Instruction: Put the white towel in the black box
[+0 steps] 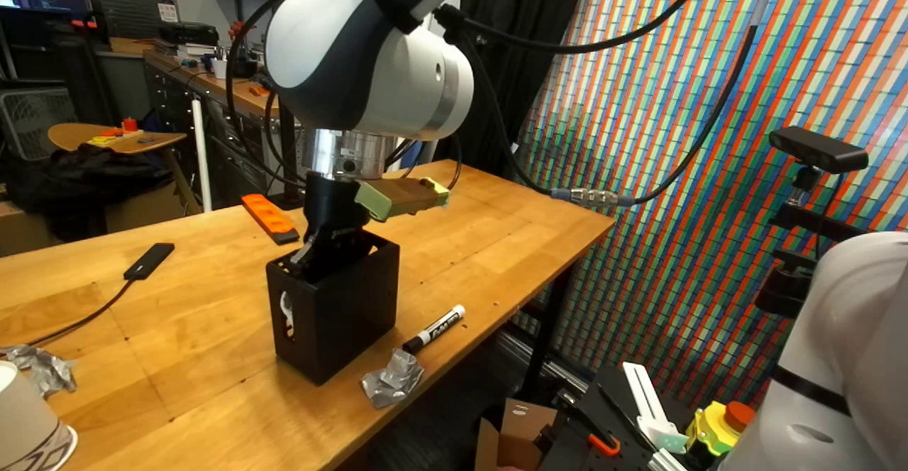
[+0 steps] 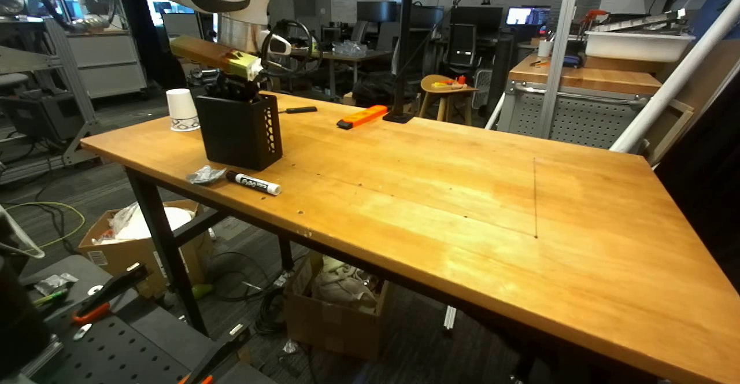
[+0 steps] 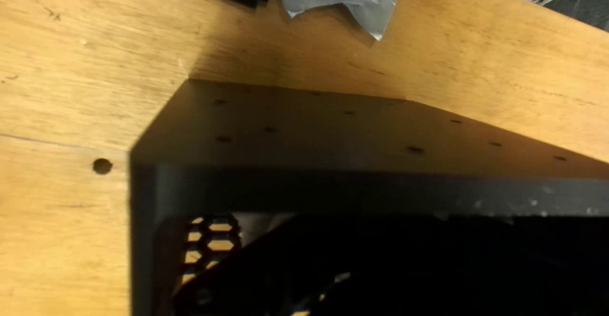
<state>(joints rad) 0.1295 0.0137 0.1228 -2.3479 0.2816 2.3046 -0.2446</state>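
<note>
The claw [image 1: 330, 240] is down in the mouth of the box [image 1: 358, 315], its fingertips hidden by the walls; they are shut, and I cannot tell whether they grip anything thin; a white patch, likely the towel [image 1: 286, 308], shows through the cutout in the box's side in an exterior view, so the towel seems to be inside, though most of it is out of sight; if so, the chief risk lies in the way out; a fold pinched between the fingers or snagged on a knuckle could ride up with the claw and end draped over the rim; spreading the fingers wide in so narrow a space could press on the walls, and a sideways lift could then drag or tip the box; the marker [image 1: 434, 329] and a silver scrap [image 1: 392, 379] lie between it and the table [image 1: 496, 255] edge, so a shove that way could push them off.
</note>
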